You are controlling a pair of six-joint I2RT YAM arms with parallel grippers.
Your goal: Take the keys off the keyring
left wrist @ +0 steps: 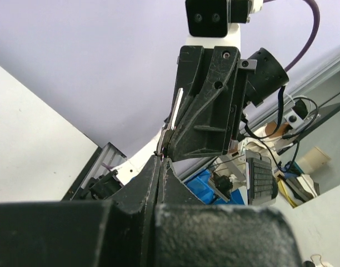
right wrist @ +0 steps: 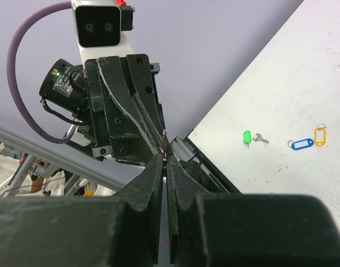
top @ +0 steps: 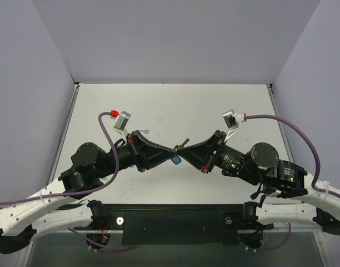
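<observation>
The two black arms lean in over the white table [top: 214, 105] and meet nose to nose near its middle. The left gripper [top: 173, 150] has its fingers pressed tight together, and so does the right gripper [top: 181, 148]. I see no gap in either, and the two sets of tips touch. Something very thin sits right at that contact, and it is a small key. The small dull metal key [top: 185, 141] juts from the meeting point, its long axis slanting toward the far right. Its small blue tag [top: 176, 159] shows just on the near side of the tips. Out on the open table, well apart from the fingers, lie the tagged pieces seen from the right wrist. A green oblong plastic tag [right wrist: 247, 137] stands upright in that view. A tiny silvery key [right wrist: 261, 139] lies just beside it, pointing away to the right and dipping a little. I cannot tell if the two are joined. Further right, a blue oblong plastic tag [right wrist: 301, 144] lies nearly level, with a wire loop at its left end. Just beside that, a yellow oblong plastic tag [right wrist: 320, 136] lies lengthwise up and down, its loop at the top.
</observation>
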